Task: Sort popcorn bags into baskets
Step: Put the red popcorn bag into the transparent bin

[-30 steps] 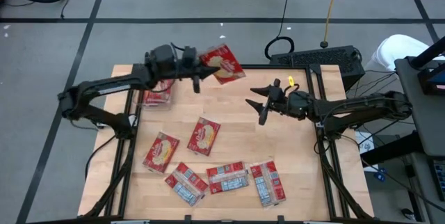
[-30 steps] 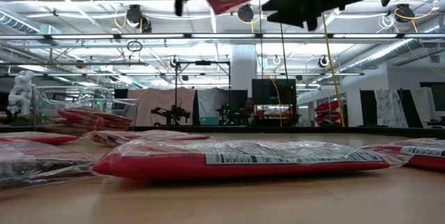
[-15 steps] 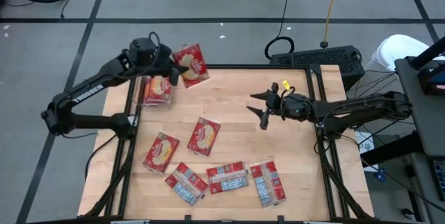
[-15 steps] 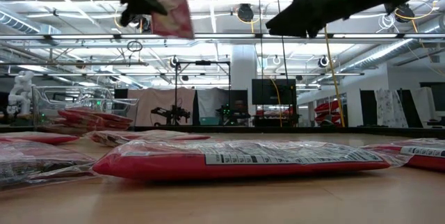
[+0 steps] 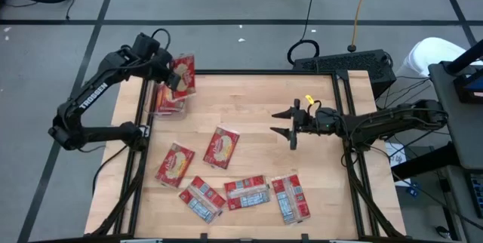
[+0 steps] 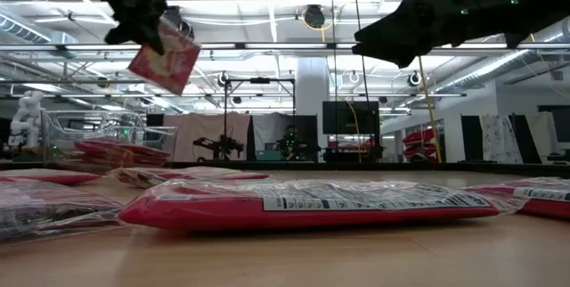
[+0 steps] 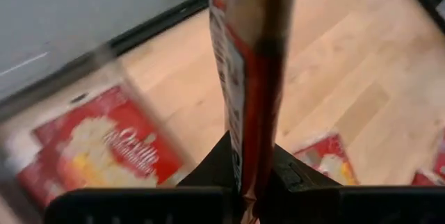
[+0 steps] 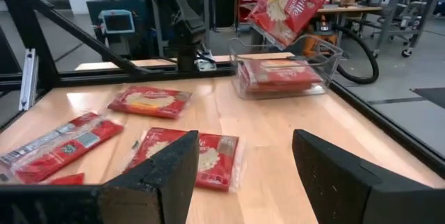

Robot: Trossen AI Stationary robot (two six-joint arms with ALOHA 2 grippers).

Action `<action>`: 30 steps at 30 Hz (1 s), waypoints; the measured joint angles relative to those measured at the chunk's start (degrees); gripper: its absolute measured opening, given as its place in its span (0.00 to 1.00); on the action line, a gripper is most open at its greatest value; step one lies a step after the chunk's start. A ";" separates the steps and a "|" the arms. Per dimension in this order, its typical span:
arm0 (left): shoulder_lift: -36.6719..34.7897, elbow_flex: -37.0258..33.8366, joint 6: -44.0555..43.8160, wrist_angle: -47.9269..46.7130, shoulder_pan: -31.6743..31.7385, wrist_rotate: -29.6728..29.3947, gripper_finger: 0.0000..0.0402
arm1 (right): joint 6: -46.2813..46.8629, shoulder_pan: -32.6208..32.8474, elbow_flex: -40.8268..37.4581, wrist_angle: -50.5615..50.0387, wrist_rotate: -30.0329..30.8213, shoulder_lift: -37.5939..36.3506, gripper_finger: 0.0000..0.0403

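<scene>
One red popcorn bag [image 5: 183,75] hangs in the air, pinched between the closed fingers of the left gripper [image 5: 172,79], which sits above the far left corner of the table [image 5: 317,205]. In the left wrist view the bag [image 7: 252,78] is seen edge-on, clamped at its lower end between the two dark fingers [image 7: 208,168]. From the right wrist view the same bag [image 8: 295,5] hangs tilted directly over a clear plastic basket [image 8: 286,71], which already holds red bags stacked inside it. In the high view the basket [image 5: 170,101] stands at the table's left edge, just under and beside the held bag.

Five more bags lie flat on the wood: one near the middle [image 5: 221,147], one to its lower left [image 5: 175,164], and three along the near edge showing pale label panels [image 5: 202,198] [image 5: 247,192] [image 5: 290,198].

The right gripper [image 5: 290,122] hovers over the right-centre of the table, well apart from every bag, its fingers [image 8: 156,172] spread wide and holding nothing.
</scene>
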 joint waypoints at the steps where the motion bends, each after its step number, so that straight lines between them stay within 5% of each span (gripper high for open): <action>1: 0.09 0.00 0.48 -1.04 1.03 0.01 0.06 | -0.05 0.25 -0.29 0.15 0.07 0.00 0.56; 12: 6.24 0.00 7.54 -10.27 8.20 0.52 0.06 | -1.11 2.70 -1.05 0.10 0.18 0.00 0.56; 30: 14.12 -0.02 10.18 -12.50 12.17 -1.34 0.06 | -1.12 3.34 -1.05 -0.31 0.20 0.00 0.56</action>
